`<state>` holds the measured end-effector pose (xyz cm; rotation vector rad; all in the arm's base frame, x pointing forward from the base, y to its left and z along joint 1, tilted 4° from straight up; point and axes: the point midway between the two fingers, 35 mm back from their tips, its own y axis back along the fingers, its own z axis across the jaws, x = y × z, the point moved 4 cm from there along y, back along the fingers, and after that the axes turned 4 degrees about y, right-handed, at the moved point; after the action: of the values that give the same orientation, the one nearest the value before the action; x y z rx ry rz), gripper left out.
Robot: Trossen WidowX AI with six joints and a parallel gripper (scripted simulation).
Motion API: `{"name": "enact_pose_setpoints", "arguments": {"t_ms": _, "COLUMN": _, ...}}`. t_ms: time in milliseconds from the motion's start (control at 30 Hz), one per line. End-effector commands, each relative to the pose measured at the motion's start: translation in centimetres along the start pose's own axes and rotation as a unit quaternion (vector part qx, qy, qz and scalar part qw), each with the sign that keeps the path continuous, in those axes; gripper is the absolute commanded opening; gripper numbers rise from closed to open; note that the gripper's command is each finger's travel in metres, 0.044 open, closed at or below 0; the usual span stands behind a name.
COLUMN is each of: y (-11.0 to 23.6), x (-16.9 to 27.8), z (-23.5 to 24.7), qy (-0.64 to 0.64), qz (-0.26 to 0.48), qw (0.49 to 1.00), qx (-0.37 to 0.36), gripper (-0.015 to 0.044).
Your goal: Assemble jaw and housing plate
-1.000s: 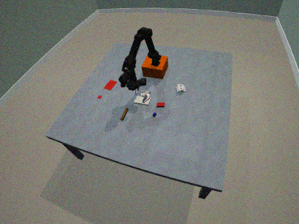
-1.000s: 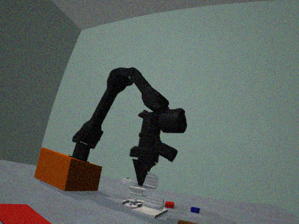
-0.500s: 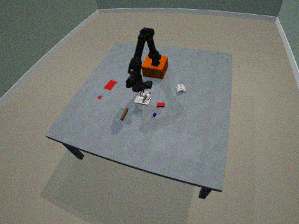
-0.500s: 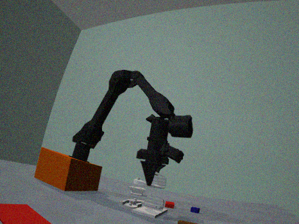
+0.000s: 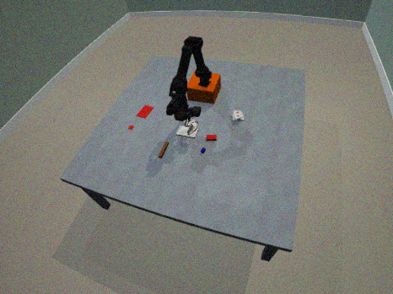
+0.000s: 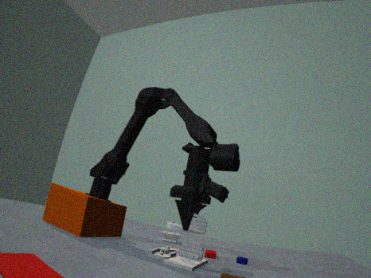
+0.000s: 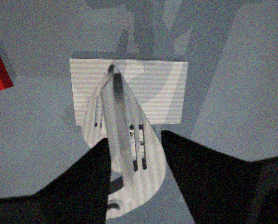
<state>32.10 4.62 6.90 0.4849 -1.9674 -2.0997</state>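
Observation:
My gripper (image 6: pixel 185 229) (image 7: pixel 135 140) is shut on a white jaw (image 6: pixel 200 226) (image 7: pixel 155 172), a flat rounded piece with a tall fin and slots. It holds the jaw above the white base (image 5: pixel 182 132) (image 6: pixel 185 263) (image 7: pixel 172 107), with a gap between them in the exterior view. The other jaw (image 6: pixel 196 253) (image 7: pixel 90 125) is low on the base, partly hidden under the held one in the wrist view. The pins and gear teeth are covered there, so their alignment cannot be told. The white housing plate (image 5: pixel 238 115) lies apart, to the right of the base in the top view.
A red block (image 5: pixel 211 137) (image 6: pixel 210 254) and a blue piece (image 5: pixel 203 150) (image 6: pixel 242 260) lie beside the base. A brown bar (image 5: pixel 164 149) lies in front. A red sheet (image 5: pixel 144 111) and small red square (image 5: pixel 131 127) lie left. The arm stands on an orange box (image 5: pixel 202 93) (image 6: pixel 64 211).

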Motion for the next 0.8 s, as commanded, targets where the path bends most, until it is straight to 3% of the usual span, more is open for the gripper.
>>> {"name": "enact_pose_setpoints", "arguments": {"t_ms": 0, "y": 0.0, "x": 0.0, "z": 0.0, "qy": 0.001, "qz": 0.001, "qw": 1.000, "qx": 0.002, "gripper": 0.0134}}
{"name": "enact_pose_setpoints", "arguments": {"t_ms": 367, "y": 0.0, "x": 0.0, "z": -0.1, "qy": 0.006, "qz": 0.001, "qw": 1.000, "qx": 0.002, "gripper": 0.0134}}
{"name": "enact_pose_setpoints", "arguments": {"t_ms": 767, "y": 0.1, "x": 0.6, "z": -3.2, "qy": 0.006, "qz": 0.002, "qw": 1.000, "qx": 0.003, "gripper": 0.0134}}
